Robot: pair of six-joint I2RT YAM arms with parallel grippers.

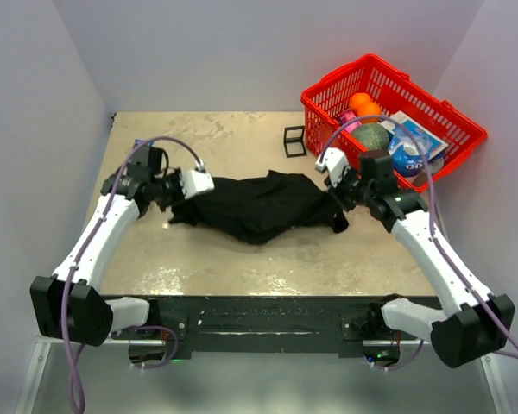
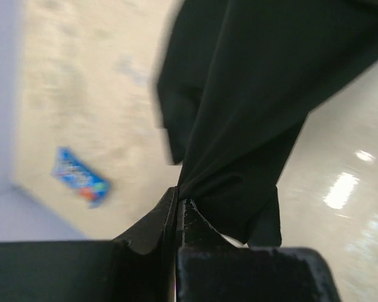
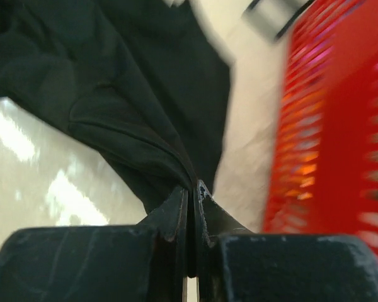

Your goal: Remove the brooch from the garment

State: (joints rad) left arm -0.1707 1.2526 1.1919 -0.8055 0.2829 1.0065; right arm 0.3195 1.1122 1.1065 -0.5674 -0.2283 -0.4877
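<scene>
We see one black T-shirt [image 1: 259,207] stretched above the counter [image 1: 242,267]. The left fingers [image 2: 174,202] and the right fingers [image 3: 184,196] each clench one end of it. One red basket [image 1: 339,73] and one wire cube [image 1: 285,142] sit behind.

The garment [image 1: 259,207] hangs bunched above the table [image 1: 242,267], stretched between the two tools.

Left gripper [image 1: 174,200]: one end of the garment is caught between its fingertips, and the rest runs off to its right. A snack packet [image 2: 80,176] lies on the table ahead of it, to the left.

Right gripper [image 1: 337,197]: the opposite end is caught likewise, with the cloth to its left. A basket [image 1: 319,108] stands just behind and to the right of it, with balls [image 1: 371,135] inside.

A wire cube frame [image 1: 294,141] sits behind the garment, to the left of the right gripper.
</scene>
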